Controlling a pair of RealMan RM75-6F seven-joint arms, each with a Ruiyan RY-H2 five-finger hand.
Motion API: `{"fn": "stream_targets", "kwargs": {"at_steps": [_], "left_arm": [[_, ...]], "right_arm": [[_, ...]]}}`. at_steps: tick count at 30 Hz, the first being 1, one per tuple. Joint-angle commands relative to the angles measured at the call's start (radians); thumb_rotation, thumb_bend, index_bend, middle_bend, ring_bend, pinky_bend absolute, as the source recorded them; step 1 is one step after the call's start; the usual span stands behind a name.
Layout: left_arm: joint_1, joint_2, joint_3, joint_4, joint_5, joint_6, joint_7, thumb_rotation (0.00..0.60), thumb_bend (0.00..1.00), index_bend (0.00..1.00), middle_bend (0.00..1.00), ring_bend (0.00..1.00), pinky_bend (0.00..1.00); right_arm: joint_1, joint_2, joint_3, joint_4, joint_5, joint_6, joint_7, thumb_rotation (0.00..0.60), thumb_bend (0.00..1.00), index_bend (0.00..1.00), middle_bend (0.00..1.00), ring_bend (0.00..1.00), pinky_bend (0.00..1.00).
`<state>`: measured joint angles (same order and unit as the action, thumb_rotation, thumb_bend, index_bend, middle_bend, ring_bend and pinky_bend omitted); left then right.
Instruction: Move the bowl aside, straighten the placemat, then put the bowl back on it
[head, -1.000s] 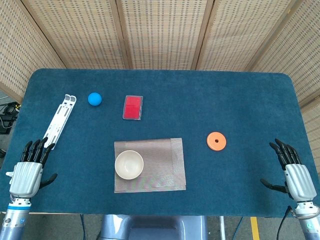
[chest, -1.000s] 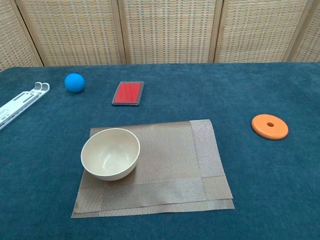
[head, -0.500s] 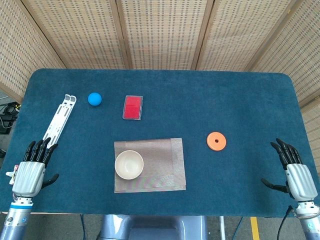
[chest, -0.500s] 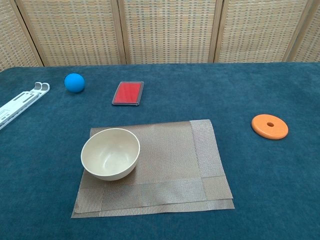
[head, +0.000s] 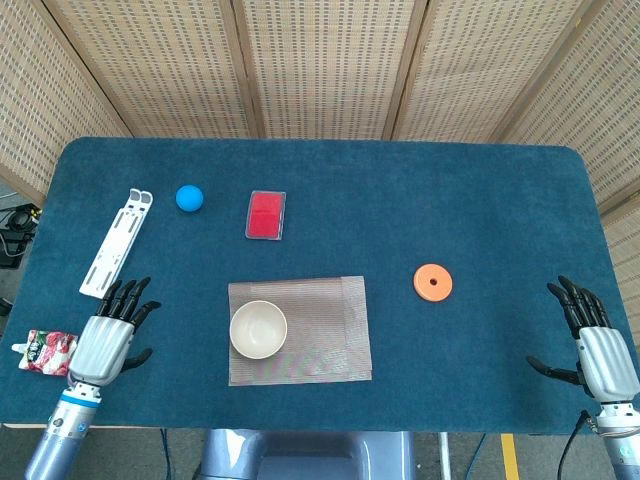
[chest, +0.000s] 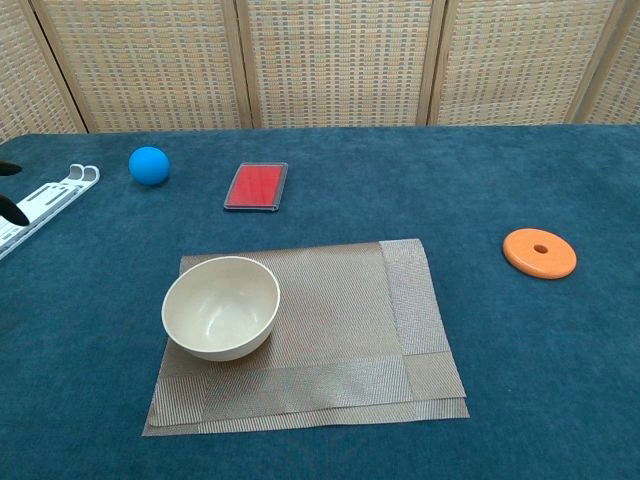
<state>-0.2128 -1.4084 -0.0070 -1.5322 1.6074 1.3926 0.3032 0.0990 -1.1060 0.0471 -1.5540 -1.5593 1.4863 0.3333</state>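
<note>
Reaching my left hand (head: 105, 340), fingers spread and empty, toward the bowl (head: 259, 329) on the placemat's (head: 325, 330) left side; should grip its rim squarely, right hand (head: 598, 350) idling open far right of the bowl.

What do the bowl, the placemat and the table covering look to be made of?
Bowl: smooth cream plastic or melamine, matte with a soft sheen; could be ceramic. Placemat: woven vinyl or similar fibre, grey-brown, with a fine ribbed weave and folded-over edges. Table covering: dark blue felt or short-pile carpet, fuzzy with no shine.
</note>
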Motion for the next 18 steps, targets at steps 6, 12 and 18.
{"fn": "stream_targets", "kwargs": {"at_steps": [6,12,18], "left_arm": [[-0.097,-0.095,-0.01,0.004,0.013,-0.132,0.091,0.6,0.18,0.37,0.0,0.0,0.0],[-0.139,-0.146,-0.016,-0.007,0.007,-0.186,0.151,0.6,0.22,0.38,0.0,0.0,0.0],[-0.181,-0.2,-0.026,-0.021,-0.028,-0.251,0.222,0.6,0.23,0.37,0.0,0.0,0.0]], "right_arm": [[-0.001,0.007,0.003,0.003,0.004,0.001,0.027,0.6,0.15,0.1,0.0,0.0,0.0],[-0.003,0.013,0.007,0.007,0.011,0.003,0.053,0.6,0.15,0.1,0.0,0.0,0.0],[-0.007,0.023,0.008,0.008,0.008,0.011,0.079,0.6,0.15,0.1,0.0,0.0,0.0]]}}
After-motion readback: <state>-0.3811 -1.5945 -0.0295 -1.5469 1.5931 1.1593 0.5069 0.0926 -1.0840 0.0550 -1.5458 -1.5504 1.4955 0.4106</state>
